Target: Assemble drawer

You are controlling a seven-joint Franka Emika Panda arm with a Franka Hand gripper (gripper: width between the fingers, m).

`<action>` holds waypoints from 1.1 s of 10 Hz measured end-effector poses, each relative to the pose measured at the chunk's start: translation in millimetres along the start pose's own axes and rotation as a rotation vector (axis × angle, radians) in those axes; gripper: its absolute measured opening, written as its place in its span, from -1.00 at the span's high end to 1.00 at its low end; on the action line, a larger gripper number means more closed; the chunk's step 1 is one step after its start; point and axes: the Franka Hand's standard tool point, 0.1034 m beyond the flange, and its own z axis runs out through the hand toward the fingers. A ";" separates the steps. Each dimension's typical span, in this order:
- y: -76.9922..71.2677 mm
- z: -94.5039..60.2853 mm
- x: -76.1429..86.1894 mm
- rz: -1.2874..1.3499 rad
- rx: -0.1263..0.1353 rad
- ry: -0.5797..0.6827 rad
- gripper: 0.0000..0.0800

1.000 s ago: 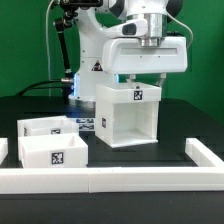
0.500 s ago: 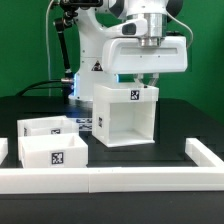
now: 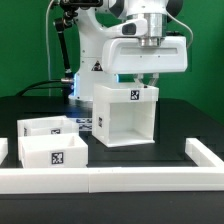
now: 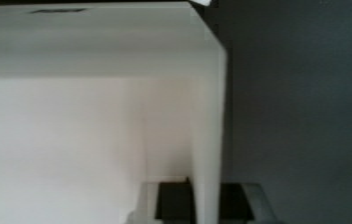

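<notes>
The housing is standing upright on the black worktop, its open face turned toward the exterior camera. The tool is reaching down onto the housing's top edge. In the wrist view its fingers are sitting on either side of a thin side panel, pinching it. To the exterior view's left, the front tray is lying just before the rear tray, behind the low border wall.
</notes>
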 end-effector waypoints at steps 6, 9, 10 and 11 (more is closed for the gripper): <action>15.3 5.4 51.5 0.185 0.010 0.013 0.91; 24.5 9.5 92.3 0.222 0.021 0.063 0.91; 32.3 10.4 104.5 0.232 0.020 0.075 0.91; 40.3 11.1 112.2 0.243 0.018 0.077 0.91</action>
